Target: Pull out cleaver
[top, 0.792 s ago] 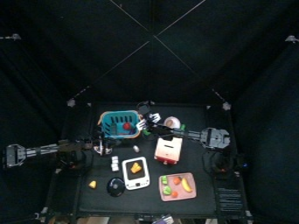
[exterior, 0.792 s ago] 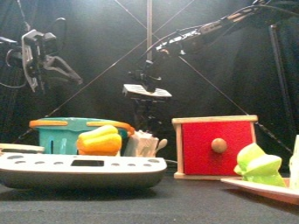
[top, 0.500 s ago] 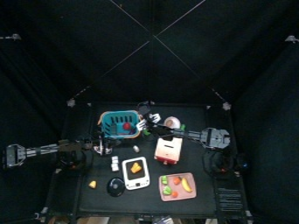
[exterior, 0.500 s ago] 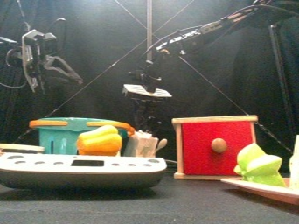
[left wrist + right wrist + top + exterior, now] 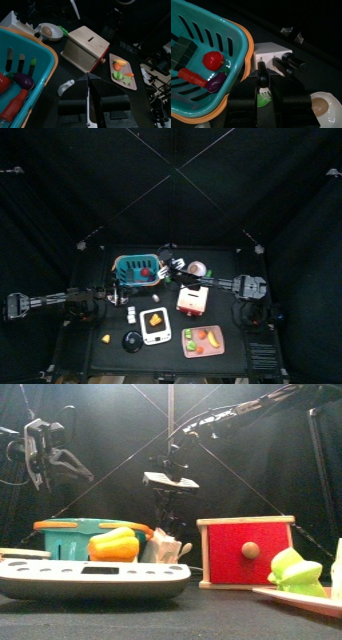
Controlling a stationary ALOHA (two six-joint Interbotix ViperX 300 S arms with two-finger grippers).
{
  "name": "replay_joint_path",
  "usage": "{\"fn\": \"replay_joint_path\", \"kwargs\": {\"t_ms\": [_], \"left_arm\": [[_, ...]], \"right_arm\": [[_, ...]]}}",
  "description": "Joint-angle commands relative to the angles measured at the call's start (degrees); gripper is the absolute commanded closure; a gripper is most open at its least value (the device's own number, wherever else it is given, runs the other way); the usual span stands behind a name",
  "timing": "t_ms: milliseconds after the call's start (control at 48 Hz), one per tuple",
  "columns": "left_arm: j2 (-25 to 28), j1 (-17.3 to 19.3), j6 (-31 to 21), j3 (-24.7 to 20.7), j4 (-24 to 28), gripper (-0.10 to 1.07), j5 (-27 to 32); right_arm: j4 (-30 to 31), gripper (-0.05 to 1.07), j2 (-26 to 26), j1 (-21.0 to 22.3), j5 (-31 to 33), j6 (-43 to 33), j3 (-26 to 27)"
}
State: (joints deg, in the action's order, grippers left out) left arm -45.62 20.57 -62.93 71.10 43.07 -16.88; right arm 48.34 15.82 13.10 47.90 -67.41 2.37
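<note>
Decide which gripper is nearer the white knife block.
Right. The right gripper hangs directly over the knife block; the left gripper hangs high, off to the side.

- The knife block [image 5: 271,52] stands just right of the basket [image 5: 134,269].
- Wooden box [image 5: 194,299]: right of and in front of the basket.
- Scale [image 5: 155,324]: in front of the basket.
- Board [image 5: 203,341]: right of the scale, in front of the box.
- Bowl [image 5: 198,268]: right of the block, behind the box.

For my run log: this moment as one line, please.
left gripper: raised, resting | right gripper: above knife block, beside basket | cleaver: cannot tell
</note>
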Motion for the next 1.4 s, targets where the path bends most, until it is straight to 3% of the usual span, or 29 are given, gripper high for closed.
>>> {"fn": "replay_joint_path", "kwargs": {"t_ms": [0, 562, 938, 1375], "left_arm": [[0.0, 0.0, 0.09, -0.88, -0.18, 0.54, -0.26], [0.0, -0.26, 0.09, -0.88, 0.0, 0.54, -0.26], [0.0, -0.26, 0.09, -0.88, 0.0, 0.54, -0.26], [0.0, -0.26, 0.09, -0.7, -0.09, 0.54, -0.26]], "right_arm": [[0.53, 0.55, -3.96, -0.53, -0.18, 0.09, 0.53], [3.52, 0.55, -12.22, -6.33, 4.31, -0.09, -5.01], [4.39, 0.55, -18.19, -9.23, 4.04, -0.18, -9.58], [5.19, 0.55, -20.39, -10.81, 1.05, -2.46, -12.92]]}}
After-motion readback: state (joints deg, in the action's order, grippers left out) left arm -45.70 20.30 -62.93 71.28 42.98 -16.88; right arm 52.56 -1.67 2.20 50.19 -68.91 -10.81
